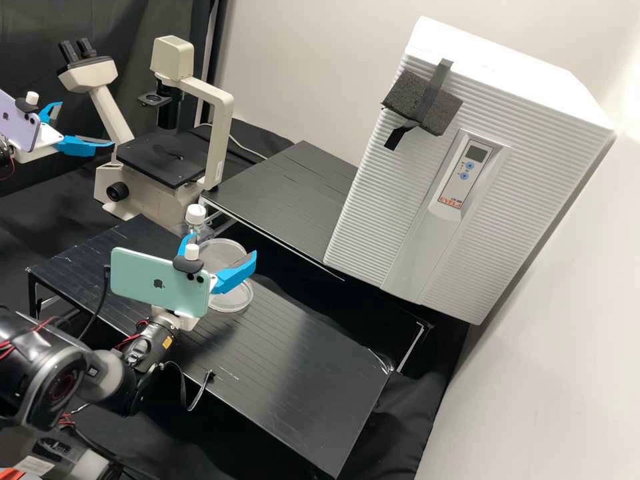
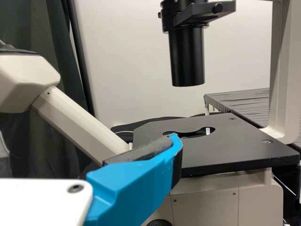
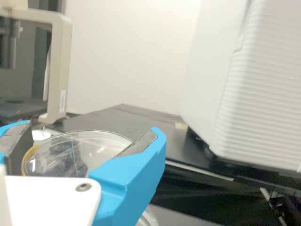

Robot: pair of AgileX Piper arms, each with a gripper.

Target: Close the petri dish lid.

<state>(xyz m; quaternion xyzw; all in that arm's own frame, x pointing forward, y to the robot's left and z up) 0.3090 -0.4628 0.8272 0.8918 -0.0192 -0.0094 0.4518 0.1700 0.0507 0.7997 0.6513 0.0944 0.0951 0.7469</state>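
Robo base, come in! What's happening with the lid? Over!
Right gripper: holding lid over dish. Left gripper: open, by microscope. Bottle close to dish, might get in the way.

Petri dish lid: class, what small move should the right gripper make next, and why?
Probably ease the lid down toward the dish bottom, checking alignment on the way: the right gripper holds the lid raised between its fingers, while the dish bottom sits uncovered on the bench.
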